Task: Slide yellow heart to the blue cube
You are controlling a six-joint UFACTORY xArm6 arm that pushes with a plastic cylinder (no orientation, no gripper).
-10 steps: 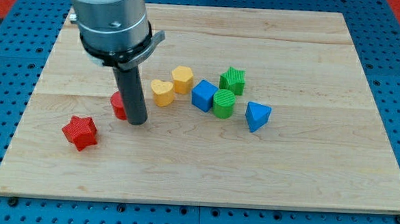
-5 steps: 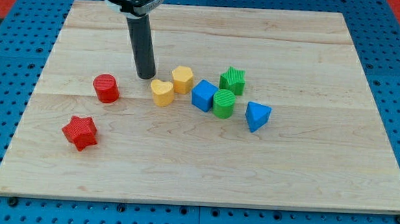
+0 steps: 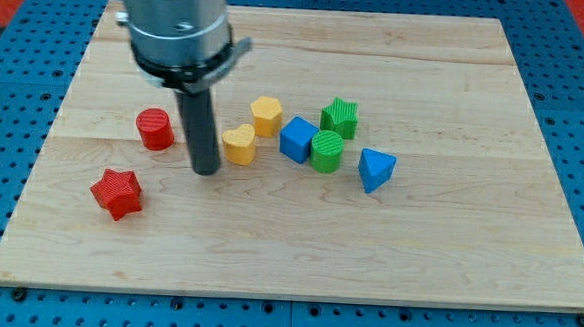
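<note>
The yellow heart (image 3: 240, 144) lies near the board's middle, left of the blue cube (image 3: 297, 140) with a gap between them. My tip (image 3: 206, 169) rests on the board just left of and slightly below the yellow heart, close to it; I cannot tell whether it touches. The rod stands beside the heart's left edge.
A yellow hexagon block (image 3: 266, 115) sits above and between heart and cube. A green cylinder (image 3: 327, 151) touches the cube's right side, a green star (image 3: 339, 117) above it, a blue triangular block (image 3: 375, 170) further right. A red cylinder (image 3: 155, 129) and red star (image 3: 117, 193) lie left.
My tip went from beside the red cylinder up above the heart, then down to the heart's lower left. The heart has shifted slightly down.
</note>
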